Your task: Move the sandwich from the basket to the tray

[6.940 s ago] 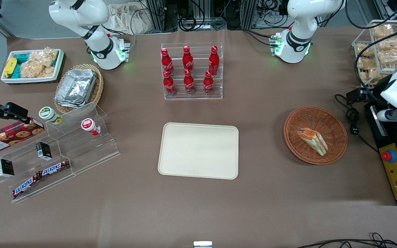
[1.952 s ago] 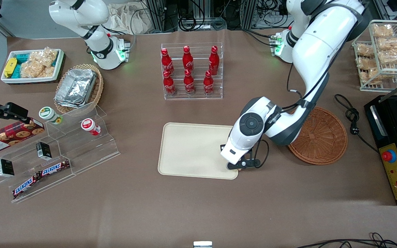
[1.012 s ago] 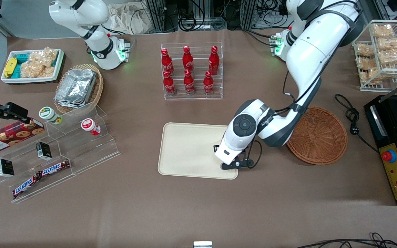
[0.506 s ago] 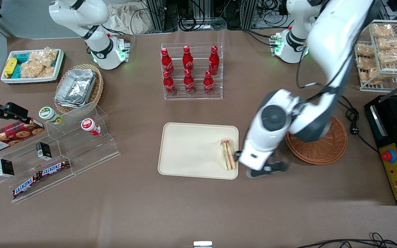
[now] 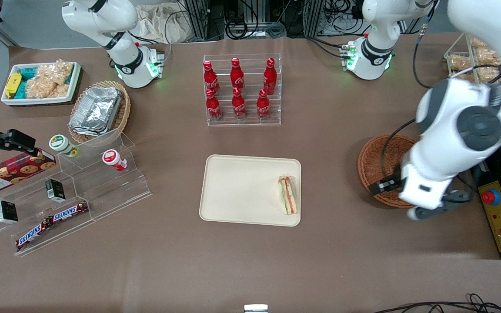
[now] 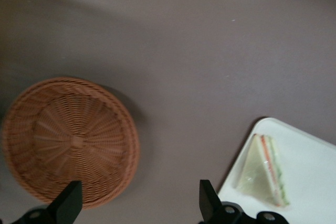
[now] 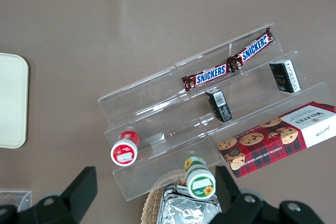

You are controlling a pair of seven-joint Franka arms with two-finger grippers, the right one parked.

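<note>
While the left arm hangs above the table, the front view reads:
Tray (image 5: 242, 191): landmark, mid-table, nearer the camera than the bottle rack (image 5: 242, 91).
Sandwich (image 5: 288, 200): on the tray, standing on edge along its short rim toward the working arm's end.
Basket (image 5: 376, 161): well apart from the tray, toward the working arm's end; partly covered by the arm.
Gripper (image 5: 411, 204): over the basket's near rim, well apart from the tray; fingers visible here.

Left wrist view:
Gripper (image 6: 137, 203): two dark fingers (image 6: 70, 201) spread wide, nothing between them.
Basket (image 6: 71, 141): nothing in it, apart from the tray.
Sandwich (image 6: 264, 171): on the tray (image 6: 310, 182), near its corner.

Right wrist view:
Tray (image 7: 11, 100): only one bare end shows.
Acrylic steps (image 7: 210, 124): apart from the tray; two Snickers bars (image 7: 229, 64), cookie box (image 7: 275, 139).
</note>
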